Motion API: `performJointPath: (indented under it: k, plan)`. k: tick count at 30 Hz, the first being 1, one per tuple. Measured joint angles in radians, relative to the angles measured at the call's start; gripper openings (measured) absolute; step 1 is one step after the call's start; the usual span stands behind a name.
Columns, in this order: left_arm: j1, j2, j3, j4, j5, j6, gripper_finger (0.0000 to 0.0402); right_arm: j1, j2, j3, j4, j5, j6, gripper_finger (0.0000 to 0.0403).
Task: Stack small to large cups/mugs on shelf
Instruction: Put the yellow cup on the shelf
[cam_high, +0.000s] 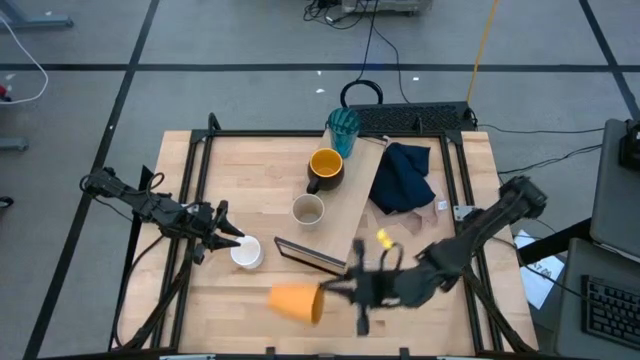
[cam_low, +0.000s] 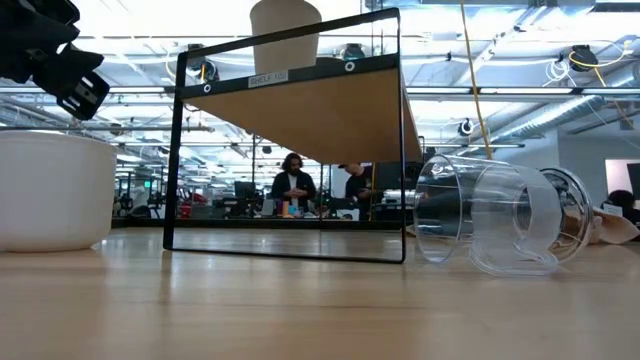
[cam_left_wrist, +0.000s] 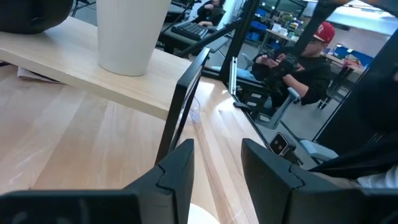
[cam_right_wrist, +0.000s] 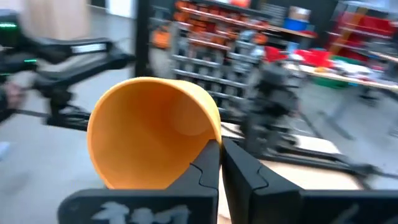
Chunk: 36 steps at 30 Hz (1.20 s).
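Closest to the low camera, a white mug (cam_low: 45, 190) stands at the left and a clear glass (cam_low: 500, 215) lies on its side at the right, with the shelf (cam_low: 300, 110) propped up between them and a beige cup (cam_low: 285, 35) on top.

From above, the right gripper (cam_high: 335, 292) is clenched on the rim of the orange cup (cam_high: 297, 301), pinching the wall between its fingers. That cup is held tipped on its side well above the table, its long axis roughly level and in line with the gripper, mouth toward the gripper and base pointing away to the left. The shelf's near end (cam_high: 310, 257) sits just behind the cup, so the right arm is the nearer one for carrying it there; the cup likely has to be turned upright first.

The left gripper (cam_high: 232, 240) hovers at the white mug (cam_high: 246, 252), jaws part-open above its rim, not touching it. The teal tumbler (cam_high: 343, 129) and dark mug (cam_high: 325, 168) stand farther back on the shelf.
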Motion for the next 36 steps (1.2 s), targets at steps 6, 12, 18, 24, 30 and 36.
performJointPath:
  k: [6, 12, 18, 24, 30, 36]
  plan:
    - [0.000, 0.000, 0.000, 0.000, 0.000, 0.023, 0.0134, -0.029, -0.160, 0.000, -0.195, 0.122, 0.037, 0.0000]
    - [0.000, 0.000, 0.000, 0.000, 0.000, 0.035, 0.0134, -0.093, -0.274, 0.000, -0.379, 0.176, 0.092, 0.0000]
    - [0.000, 0.000, 0.000, 0.053, 0.000, 0.077, 0.0134, -0.197, -0.370, 0.000, -0.532, 0.174, 0.134, 0.0000]
    - [0.000, 0.000, 0.000, 0.130, -0.009, 0.171, 0.0134, -0.343, -0.435, 0.000, -0.738, 0.140, 0.179, 0.0000]
    - [0.000, 0.000, 0.000, 0.172, -0.105, 0.256, 0.0134, -0.516, -0.449, 0.000, -0.900, -0.032, 0.260, 0.0000]
    - [0.000, 0.000, 0.000, 0.181, -0.154, 0.305, 0.0134, -0.657, -0.446, 0.000, -0.908, -0.220, 0.270, 0.0000]
